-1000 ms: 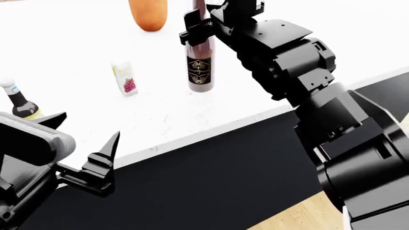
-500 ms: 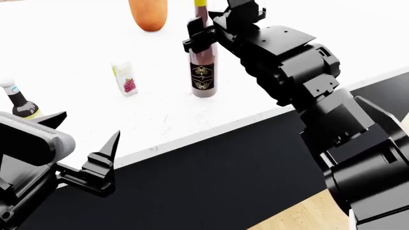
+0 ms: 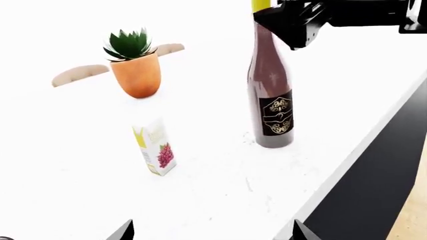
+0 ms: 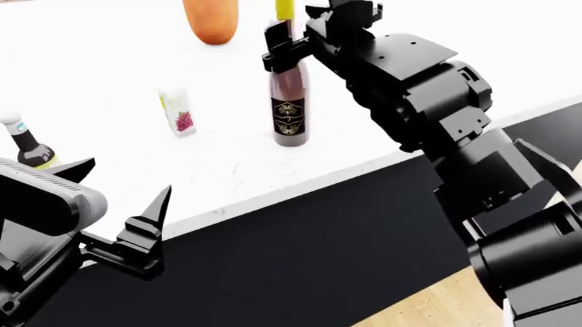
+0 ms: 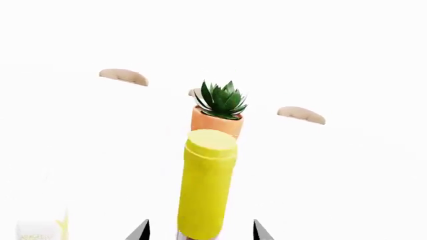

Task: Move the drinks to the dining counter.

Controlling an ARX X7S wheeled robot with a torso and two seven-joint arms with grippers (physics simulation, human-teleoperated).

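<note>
Since a second ago the wine bottle point(image 4: 290, 102) has shifted a little toward the table's near edge and now stands upright on the white stone table point(image 4: 109, 82), its base resting on the top. The right hand point(image 4: 293, 42) has come along with it and is open around the bottle's neck, just under the yellow foil top point(image 5: 207, 190); in the right wrist view the two fingertips flank that foil.

The left hand point(image 4: 114, 197) hangs low over the black front panel point(image 4: 300, 252) with its fingers spread apart and nothing between them.

The small white grape carton point(image 3: 156, 153) stands upright to the left of the wine bottle, apart from it. The small dark bottle point(image 4: 26, 146) with a pale cap stands at the far left, near the left hand. An orange plant pot point(image 3: 136, 75) holding a green succulent sits farther back on the table, behind the carton and wine bottle.
</note>
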